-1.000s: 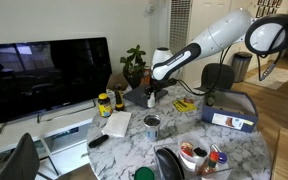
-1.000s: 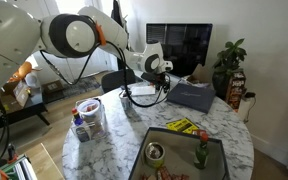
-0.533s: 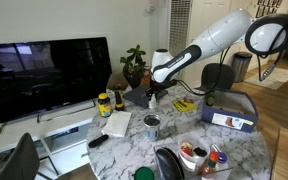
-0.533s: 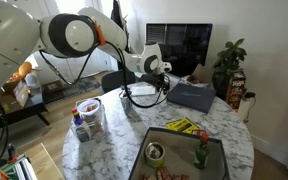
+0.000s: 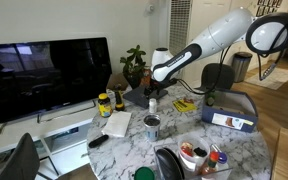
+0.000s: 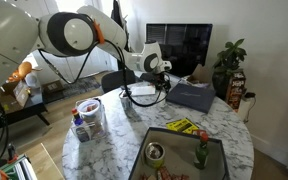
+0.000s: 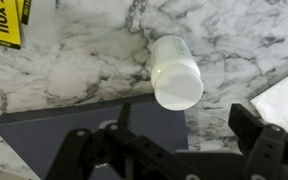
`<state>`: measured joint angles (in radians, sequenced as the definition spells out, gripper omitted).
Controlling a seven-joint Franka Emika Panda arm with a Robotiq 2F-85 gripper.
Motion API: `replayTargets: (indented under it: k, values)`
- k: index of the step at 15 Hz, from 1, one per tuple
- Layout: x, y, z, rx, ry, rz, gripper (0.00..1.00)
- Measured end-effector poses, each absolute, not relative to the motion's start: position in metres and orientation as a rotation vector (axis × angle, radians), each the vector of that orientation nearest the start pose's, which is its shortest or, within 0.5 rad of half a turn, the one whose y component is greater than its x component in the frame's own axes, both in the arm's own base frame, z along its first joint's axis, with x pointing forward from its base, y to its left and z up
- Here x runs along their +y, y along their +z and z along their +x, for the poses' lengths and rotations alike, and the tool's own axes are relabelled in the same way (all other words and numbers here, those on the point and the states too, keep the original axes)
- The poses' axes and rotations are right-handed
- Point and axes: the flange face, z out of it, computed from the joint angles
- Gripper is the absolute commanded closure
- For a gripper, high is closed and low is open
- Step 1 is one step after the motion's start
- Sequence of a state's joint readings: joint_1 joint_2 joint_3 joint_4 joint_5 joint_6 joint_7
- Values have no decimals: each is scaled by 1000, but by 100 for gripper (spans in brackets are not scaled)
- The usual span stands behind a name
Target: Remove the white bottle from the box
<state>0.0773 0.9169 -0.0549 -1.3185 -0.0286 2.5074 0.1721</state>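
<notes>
The white bottle [image 7: 176, 72] stands upright on the marble tabletop, seen from above in the wrist view, next to the edge of a dark flat mat [image 7: 74, 125]. My gripper [image 7: 184, 116] hangs just over it, open, with the dark fingers [image 7: 248, 122] apart on either side and nothing held. In both exterior views the gripper [image 5: 153, 96] [image 6: 159, 80] is low over the table by the mat. The blue-grey box [image 5: 229, 112] [image 6: 194, 96] with a white label sits apart from the gripper, and the bottle is outside it.
A yellow packet [image 7: 2, 22] [image 5: 184, 104] lies near the mat. Dark yellow-labelled jars [image 5: 105, 103], a white sheet [image 5: 117, 124], a silvery can [image 5: 152, 124] and a tray of red and white items [image 5: 199, 155] share the table. A TV [image 5: 44, 75] stands behind.
The arm has kept its place in both exterior views. The fingers are too small there to compare; now they stand apart, clear of the bottle.
</notes>
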Motion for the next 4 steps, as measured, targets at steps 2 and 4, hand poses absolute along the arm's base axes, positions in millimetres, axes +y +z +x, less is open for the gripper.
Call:
replayTargets:
  k: [2,4]
  values:
    - [28,223,769,166,-466,-3132,0]
    - [29,259,770,179,-539,-3076,0]
